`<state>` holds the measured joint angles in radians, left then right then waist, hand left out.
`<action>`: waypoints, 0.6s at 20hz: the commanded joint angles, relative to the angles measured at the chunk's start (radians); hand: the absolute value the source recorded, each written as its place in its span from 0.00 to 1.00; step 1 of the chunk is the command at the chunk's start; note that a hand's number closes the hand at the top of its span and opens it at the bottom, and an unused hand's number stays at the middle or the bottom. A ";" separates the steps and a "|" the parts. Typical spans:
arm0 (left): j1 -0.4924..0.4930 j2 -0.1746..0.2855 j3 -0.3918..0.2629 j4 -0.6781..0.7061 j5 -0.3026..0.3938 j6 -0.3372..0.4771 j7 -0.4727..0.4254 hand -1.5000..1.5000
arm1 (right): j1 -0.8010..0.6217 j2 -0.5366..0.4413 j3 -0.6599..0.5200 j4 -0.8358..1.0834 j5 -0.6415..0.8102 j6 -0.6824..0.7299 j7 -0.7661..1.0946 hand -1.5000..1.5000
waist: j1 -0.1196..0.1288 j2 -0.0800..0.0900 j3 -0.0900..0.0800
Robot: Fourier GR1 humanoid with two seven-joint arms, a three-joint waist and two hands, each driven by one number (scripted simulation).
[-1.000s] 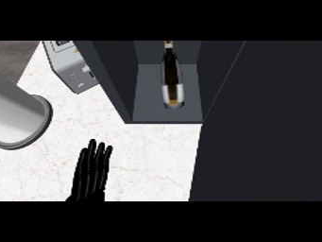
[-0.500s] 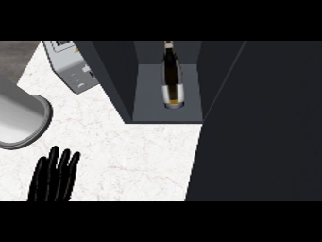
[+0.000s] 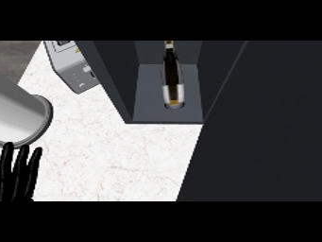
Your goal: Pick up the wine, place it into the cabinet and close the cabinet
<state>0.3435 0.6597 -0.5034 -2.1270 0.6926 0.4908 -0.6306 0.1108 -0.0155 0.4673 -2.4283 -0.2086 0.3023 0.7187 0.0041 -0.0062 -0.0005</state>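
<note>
Sitting inside the open cabinet on the far side, the wine rested on the grey shelf floor. Down at the near left edge, the left hand showed over the white worktop, fingers straight and apart, holding nothing.

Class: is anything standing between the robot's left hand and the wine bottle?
Nothing visible stands on the counter between the left hand and the wine bottle, which sits inside the open cabinet.
</note>
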 commanded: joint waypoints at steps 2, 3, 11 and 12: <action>0.056 0.038 0.125 -0.019 0.084 -0.077 0.006 0.00 | 0.016 0.015 0.192 -0.161 0.041 -0.031 0.070 1.00 | -0.002 0.000 -0.001; 0.075 0.052 0.144 0.014 0.081 -0.115 -0.017 0.00 | 0.041 0.015 0.252 -0.163 0.075 -0.051 0.054 1.00 | -0.004 -0.002 -0.001; 0.128 0.103 0.279 0.005 0.157 -0.196 0.023 0.00 | -0.076 0.015 0.520 -0.083 0.261 -0.314 0.043 1.00 | -0.001 -0.006 -0.003; 0.092 0.116 0.310 0.040 0.183 -0.226 0.045 0.00 | -0.064 0.014 0.520 -0.073 0.267 -0.300 0.021 1.00 | -0.008 -0.004 -0.002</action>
<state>0.4449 0.7593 -0.2489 -2.1164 0.8405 0.3098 -0.6074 0.0936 -0.0347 0.7457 -2.4503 -0.0434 0.0849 0.7250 0.0001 -0.0103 -0.0023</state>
